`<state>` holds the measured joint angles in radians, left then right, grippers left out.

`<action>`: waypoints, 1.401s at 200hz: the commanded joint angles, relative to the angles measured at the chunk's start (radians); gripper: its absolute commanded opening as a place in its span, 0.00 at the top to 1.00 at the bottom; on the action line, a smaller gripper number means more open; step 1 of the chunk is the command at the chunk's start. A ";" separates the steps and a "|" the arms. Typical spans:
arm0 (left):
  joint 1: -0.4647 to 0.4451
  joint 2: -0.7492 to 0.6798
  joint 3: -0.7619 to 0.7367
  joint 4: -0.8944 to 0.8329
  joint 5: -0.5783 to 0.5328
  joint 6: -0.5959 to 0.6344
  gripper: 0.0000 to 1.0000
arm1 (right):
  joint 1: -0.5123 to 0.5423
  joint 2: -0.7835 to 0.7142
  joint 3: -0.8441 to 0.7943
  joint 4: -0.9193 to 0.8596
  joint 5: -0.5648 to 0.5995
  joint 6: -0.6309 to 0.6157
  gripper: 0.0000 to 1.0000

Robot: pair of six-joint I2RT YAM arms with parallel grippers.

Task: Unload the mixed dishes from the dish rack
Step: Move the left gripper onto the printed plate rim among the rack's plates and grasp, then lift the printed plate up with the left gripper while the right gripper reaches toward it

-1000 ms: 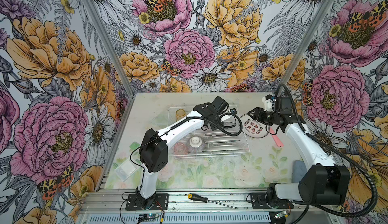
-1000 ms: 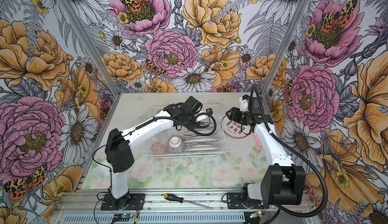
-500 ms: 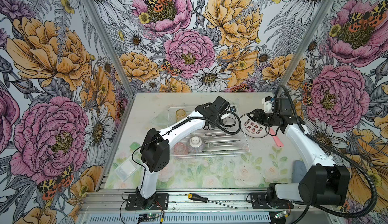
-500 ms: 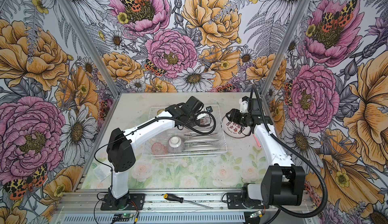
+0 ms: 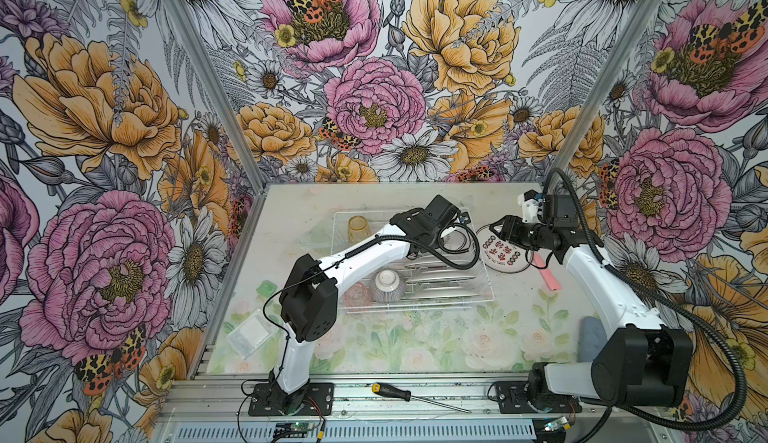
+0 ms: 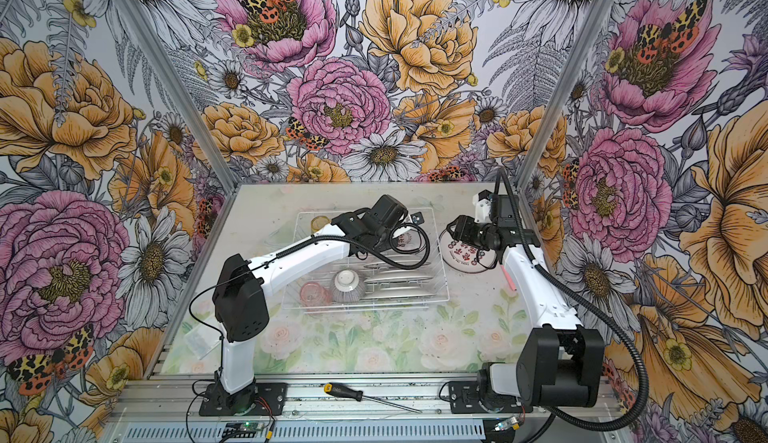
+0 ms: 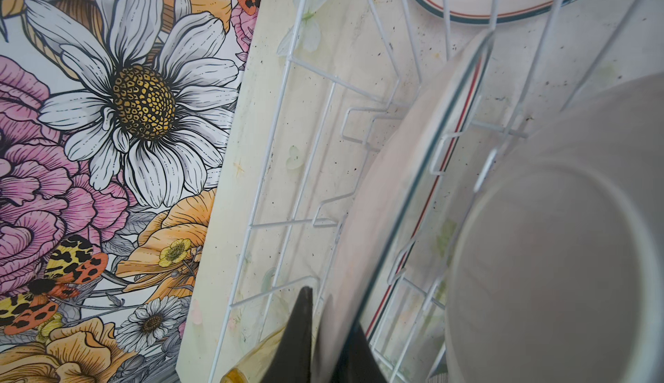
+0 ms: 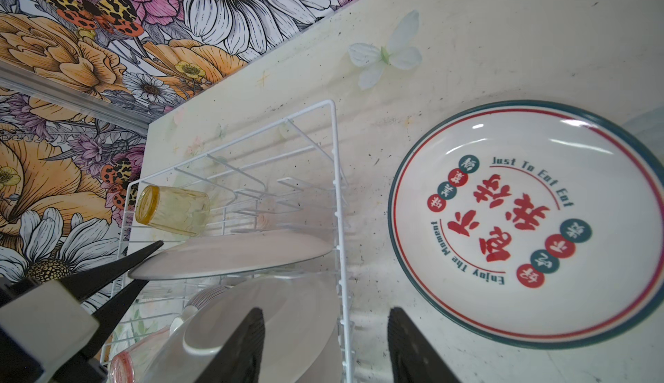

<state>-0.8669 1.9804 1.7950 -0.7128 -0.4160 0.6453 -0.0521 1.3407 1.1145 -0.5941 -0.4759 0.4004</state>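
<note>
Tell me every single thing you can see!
dish rack: one, white wire, table middle
held plate: one, white, standing in rack
other plates: several, white, standing in rack
table plate: one, white, green-rimmed, right of rack
yellow tumbler: one, yellow, rack's far corner
pink tumbler: one, pink, rack's near side
bowl: one, greyish-purple, upturned beside pink tumbler
screwdriver: one, yellow-black handle, front rail
left gripper: one, black, jaws shut on held plate
right gripper: one, black, jaws open near table plate

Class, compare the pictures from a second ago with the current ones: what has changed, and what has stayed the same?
The left gripper closed its jaws onto the rim of the standing plate in the dish rack, taking hold. The right gripper stayed open beside the flat plate on the table; dishes unmoved.
</note>
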 commanded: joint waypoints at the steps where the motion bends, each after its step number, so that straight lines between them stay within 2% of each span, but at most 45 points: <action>1: 0.000 -0.025 -0.012 0.086 -0.067 0.006 0.91 | -0.004 -0.021 -0.010 0.006 -0.013 -0.015 0.43; 19: -0.002 -0.045 -0.028 0.108 -0.065 0.011 0.95 | -0.004 -0.021 -0.010 0.006 -0.014 -0.015 0.43; 138: -0.044 -0.177 -0.074 0.180 -0.121 0.017 0.92 | -0.005 -0.030 -0.016 0.006 -0.021 -0.015 0.43; 200: -0.030 -0.267 -0.041 0.174 -0.121 -0.053 0.91 | -0.005 -0.037 -0.006 0.008 -0.034 -0.018 0.43; 220: -0.005 -0.296 -0.014 0.145 -0.063 -0.124 0.91 | -0.006 -0.046 -0.001 0.010 -0.053 -0.024 0.44; 252: 0.053 -0.334 0.031 0.093 0.090 -0.272 0.90 | -0.004 -0.080 0.002 0.030 -0.107 -0.034 0.44; 268: 0.099 -0.350 0.046 0.076 0.195 -0.371 0.90 | -0.003 -0.103 -0.006 0.053 -0.155 -0.036 0.44; 280: 0.137 -0.364 0.046 0.077 0.315 -0.457 0.90 | -0.003 -0.121 -0.017 0.085 -0.218 -0.032 0.45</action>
<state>-0.7933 1.6810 1.7958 -0.6506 -0.3260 0.3992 -0.0532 1.2751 1.1019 -0.5838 -0.5758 0.3820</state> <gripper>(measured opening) 0.099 0.558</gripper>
